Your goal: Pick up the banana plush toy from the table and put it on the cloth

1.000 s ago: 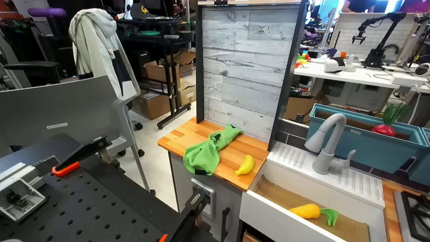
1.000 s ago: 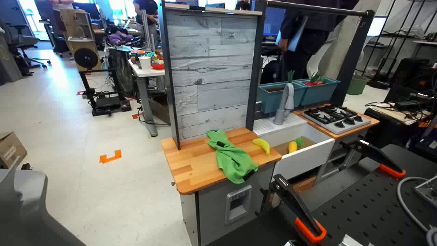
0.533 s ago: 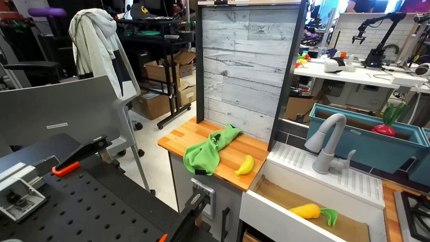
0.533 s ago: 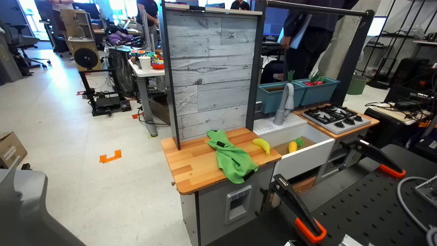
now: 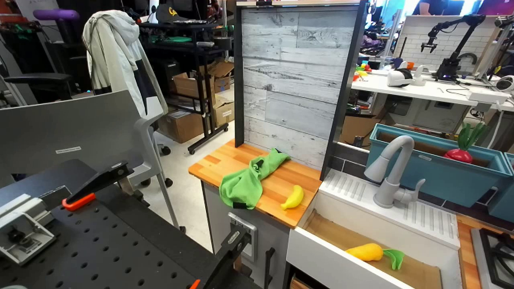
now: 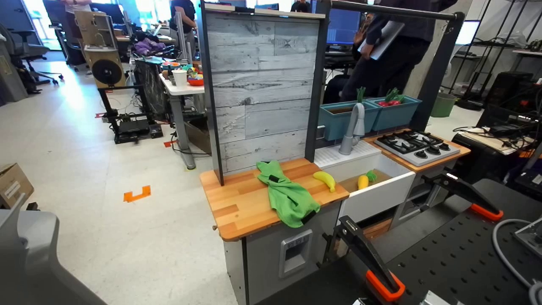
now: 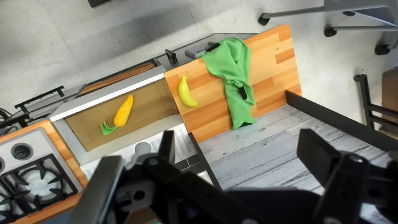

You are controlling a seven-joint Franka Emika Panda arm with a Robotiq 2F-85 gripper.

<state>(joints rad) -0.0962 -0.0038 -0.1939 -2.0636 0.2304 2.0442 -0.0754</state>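
A: What could spoil the next move?

B: Losing the banana [image 7: 186, 92] to the sink [image 7: 108, 95]. It lies on the counter [image 7: 206, 116], near the sink side, so if the gripper [image 7: 238, 144] came down off-centre, one finger could land on it or shove it over the edge.

A: Anything else?

B: A toy vegetable [image 7: 123, 112], also yellow, lies farther to the gripper's left, inside the sink; a careless aim might go there instead. On the way down, the gripper could clip the grey panel [image 7: 258, 155] seen through its gap; I can't judge how near that is. And the cloth [image 7: 238, 73] has one end hanging past the counter's front, so a banana dropped there might slide off and take the cloth along.

A: How does the gripper stand?

B: Empty, its fingers [image 7: 167, 146] spread wide. Only the wrist view shows it.

A: And the banana, from there?

B: Out beyond the fingers, well apart and probably far below. In the wrist view it's ahead of them and left of the gap's middle, nearly in line with the left-hand finger. The cloth lies ahead too, close to the middle, to the banana's right.

A: So shift left, then down?

B: I'd think so, with little turning: its length runs mostly across the closing direction.
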